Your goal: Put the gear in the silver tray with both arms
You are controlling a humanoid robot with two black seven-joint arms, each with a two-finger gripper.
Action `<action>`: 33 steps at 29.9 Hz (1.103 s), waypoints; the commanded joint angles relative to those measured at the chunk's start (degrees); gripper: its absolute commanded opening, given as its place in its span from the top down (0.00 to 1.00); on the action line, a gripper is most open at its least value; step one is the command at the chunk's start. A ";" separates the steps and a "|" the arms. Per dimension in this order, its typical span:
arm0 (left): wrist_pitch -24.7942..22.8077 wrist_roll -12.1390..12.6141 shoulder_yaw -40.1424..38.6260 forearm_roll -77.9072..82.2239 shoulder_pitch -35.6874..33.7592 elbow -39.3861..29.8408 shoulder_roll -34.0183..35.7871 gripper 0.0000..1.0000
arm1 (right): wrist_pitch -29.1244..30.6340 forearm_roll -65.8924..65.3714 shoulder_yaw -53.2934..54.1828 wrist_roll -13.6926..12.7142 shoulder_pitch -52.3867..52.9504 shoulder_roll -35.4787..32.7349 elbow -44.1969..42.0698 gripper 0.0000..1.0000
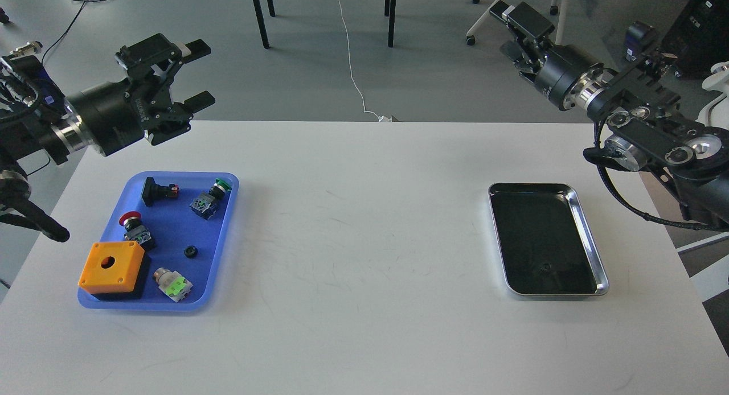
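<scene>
Blue tray (pixel 225 235) lower left on white counter (pixel 364 241), small black gear (pixel 190 251) inside. Silver tray (pixel 586 235) right, bare. Left hand (pixel 196 73) upper left, fingers spread. Right hand (pixel 515 19) upper right, grip unclear.

No readable text, label, brand, number or sign appears anywhere in the view. The left gripper (pixel 196 73) carries a faint pale marking on its black body, too small and blurred to read. The parts in the blue tray (pixel 225 235) and the silver tray (pixel 586 235) show no legible lettering.
</scene>
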 commanded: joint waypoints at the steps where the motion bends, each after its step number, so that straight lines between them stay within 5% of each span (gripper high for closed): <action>1: 3.13 -1.13 7.39 25.40 0.52 -8.09 3.04 0.02 | 6.52 32.36 11.48 0.00 -5.13 5.14 -2.09 0.02; 13: 3.16 -1.14 7.47 25.66 0.52 -8.18 3.07 0.02 | 6.59 32.69 11.59 0.00 -5.19 5.19 -2.11 0.02; 14: 2.99 -1.22 7.99 14.52 0.43 -6.87 2.90 0.02 | 6.67 28.34 12.47 0.00 -3.62 7.45 -1.76 0.02; 19: 3.25 -1.14 9.23 22.06 0.52 -6.86 2.72 0.02 | 6.68 28.47 13.62 0.00 -3.60 7.39 -1.85 0.02; 20: 5.25 -1.31 10.18 40.68 0.61 -7.03 0.55 0.02 | 9.29 28.99 16.84 0.00 -4.56 7.30 -2.28 0.02; 33: 9.40 -1.31 13.97 74.94 1.40 -6.42 -3.61 0.02 | 13.79 30.32 21.44 0.00 -10.98 7.30 -2.02 0.02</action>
